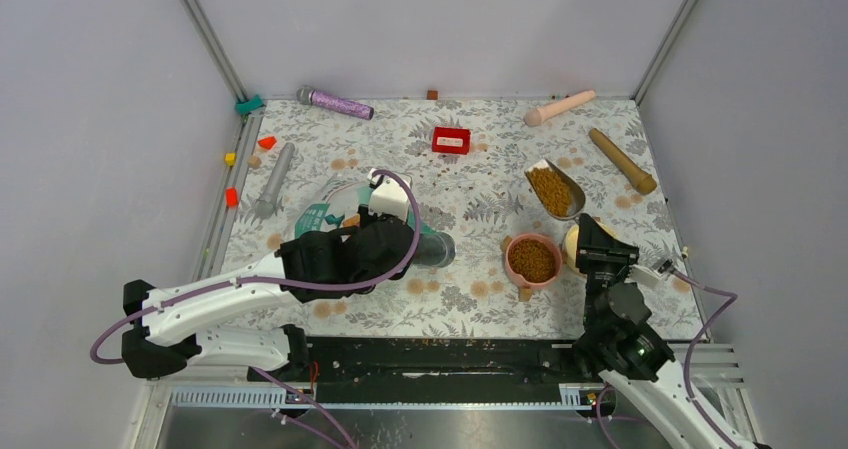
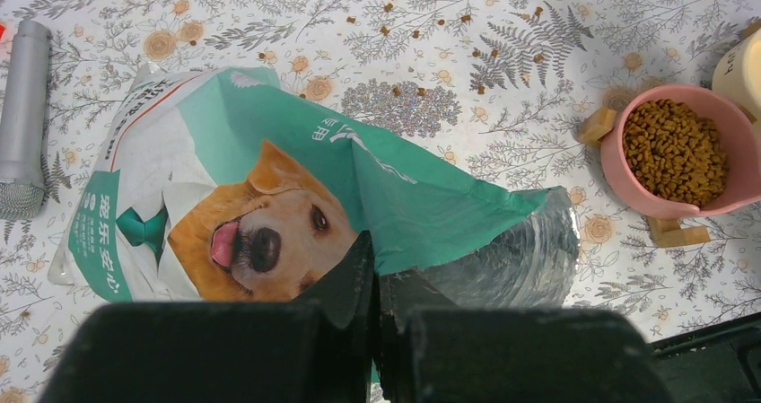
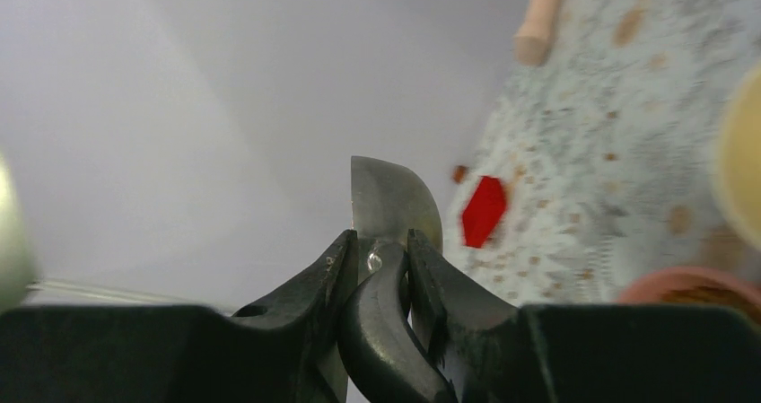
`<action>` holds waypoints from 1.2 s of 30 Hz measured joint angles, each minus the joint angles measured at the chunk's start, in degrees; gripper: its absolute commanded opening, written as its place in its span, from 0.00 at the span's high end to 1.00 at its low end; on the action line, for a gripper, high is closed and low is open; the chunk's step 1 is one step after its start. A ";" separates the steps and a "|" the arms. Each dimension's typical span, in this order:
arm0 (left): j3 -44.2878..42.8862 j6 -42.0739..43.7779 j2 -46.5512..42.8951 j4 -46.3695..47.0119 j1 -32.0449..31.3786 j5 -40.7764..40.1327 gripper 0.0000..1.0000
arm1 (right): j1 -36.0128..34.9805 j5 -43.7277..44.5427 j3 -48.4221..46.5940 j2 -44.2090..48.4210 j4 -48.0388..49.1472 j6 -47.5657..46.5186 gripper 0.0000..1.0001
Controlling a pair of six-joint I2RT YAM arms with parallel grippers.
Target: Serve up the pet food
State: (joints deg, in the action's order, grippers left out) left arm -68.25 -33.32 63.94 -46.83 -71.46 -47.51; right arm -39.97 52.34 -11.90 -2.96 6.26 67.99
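L gripper (image 2: 377, 282) is pinched fully together on the near edge of the bag (image 2: 269, 179). Foil looks caught btwn the tips, tho the exact contact is hidden by the gripper body. Bag lies flat on its side, dog face up, long axis running L-to-R w/ the open silver mouth pointing R toward the pink bowl (image 2: 619, 183). Mouth and bowl are near but apart. That bowl is heaped w/ pet food (image 2: 675, 152), so I judge it served

Further R is the scoop (image 3: 390, 201), which carries a full load of pet food in the top view. R gripper (image 3: 381, 241) is clamped on its handle, jaws not fully together, handle filling the gap. Scoop's long axis runs from the R gripper away and to the L, w/ the load end far and the handle end at me. It's lifted, not resting on the table

Yellow bowl (image 1: 573, 241) is what matters. It sits just beside the R gripper on its L, mostly hidden under the wrist, so it's nearer to me than the scoop's loaded end. Can't see if it holds any food. My read is the next move belongs to the R arm, not the L — draw the scoop back toward the base til its lip is over the yellow bowl, then roll the wrist to tip. Risk: spill over the near rim
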 measured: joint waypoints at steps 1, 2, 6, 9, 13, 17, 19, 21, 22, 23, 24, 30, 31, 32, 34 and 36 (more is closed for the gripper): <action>0.00 0.00 0.00 0.00 0.00 0.04 1.00 | 0.02 1.03 -0.52 1.75 -5.07 0.85 1.00; 0.00 0.00 0.00 0.00 0.00 0.17 1.00 | 0.02 1.92 -1.60 2.54 -11.74 2.16 1.00; 0.00 0.02 0.04 0.00 0.04 0.55 1.00 | 0.07 3.87 -9.79 2.32 -39.85 7.02 1.00; 0.00 0.02 0.31 0.04 0.09 0.68 1.00 | 0.07 4.66 -15.56 2.43 -51.71 10.62 1.00; 0.00 0.00 0.42 0.07 0.09 0.83 1.00 | 0.07 6.91 -17.29 2.73 -60.83 14.86 1.00; 0.00 0.02 0.42 0.07 0.09 0.83 1.00 | 0.07 7.26 -17.33 2.73 -68.26 17.25 1.00; 0.00 0.02 0.42 0.07 0.09 0.83 1.00 | 0.07 7.72 -17.57 2.73 -70.60 18.18 1.00; 0.00 0.02 0.42 0.07 0.09 0.83 1.00 | 0.07 8.66 -18.69 2.73 -73.85 19.63 1.00; 0.00 0.02 0.42 0.07 0.09 0.83 1.00 | 0.07 9.09 -19.61 2.73 -75.49 20.04 1.00; 0.00 0.02 0.42 0.07 0.09 0.83 1.00 | 0.07 9.60 -20.39 2.73 -76.54 20.26 1.00; 0.00 0.02 0.42 0.07 0.09 0.83 1.00 | 0.07 10.16 -21.40 2.73 -77.70 20.31 1.00; 0.00 0.02 0.63 0.13 0.09 0.83 1.00 | 0.07 12.13 -24.98 2.75 -80.32 17.81 1.00; 0.00 0.04 0.74 0.17 0.09 0.85 1.00 | 0.07 12.15 -25.29 2.75 -80.32 17.11 1.00; 0.00 0.04 0.79 0.20 0.09 0.90 1.00 | 0.07 12.15 -25.49 2.75 -80.30 16.44 1.00; 0.00 0.04 0.79 0.20 0.09 0.87 1.00 | 0.07 12.17 -25.73 2.62 -80.13 15.04 1.00; 0.00 0.04 0.79 0.20 0.09 0.87 1.00 | 0.07 12.46 -26.05 1.11 -80.11 14.10 1.00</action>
State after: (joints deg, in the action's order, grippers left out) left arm -68.25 -33.28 64.73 -46.63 -71.37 -46.63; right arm -39.90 64.79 -37.95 -1.85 -73.84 82.08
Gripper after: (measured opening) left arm 0.009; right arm 0.320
